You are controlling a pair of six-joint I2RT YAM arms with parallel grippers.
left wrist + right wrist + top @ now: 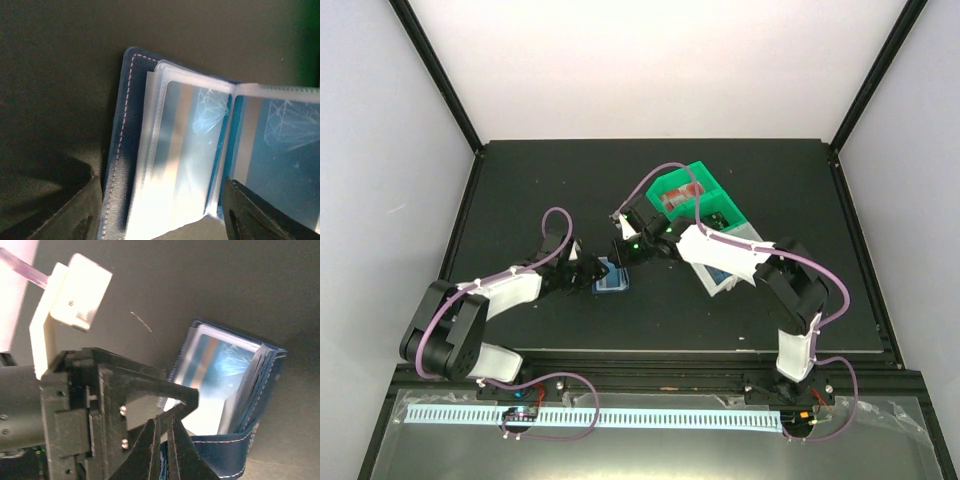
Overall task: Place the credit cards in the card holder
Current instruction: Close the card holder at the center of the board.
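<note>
The navy card holder [611, 279] lies open on the dark table between both grippers. In the left wrist view its stitched cover [119, 150] and clear sleeves show, with blue credit cards [200, 125] inside the sleeves. My left gripper [162, 220] is open, its fingers [75, 215] straddling the holder's left half. My right gripper [165, 452] is shut on the holder's navy snap tab [225, 452]; a blue card in a sleeve [215, 360] shows beyond it. In the top view the left gripper [586, 272] is left of the holder and the right gripper [624, 250] just behind it.
A green bin [705, 178] holding a red-and-white card [681, 197] stands at the back right. A white bin [748, 240] lies beside it under the right arm, with something blue inside. The table's raised black frame runs along the left, right and front edges.
</note>
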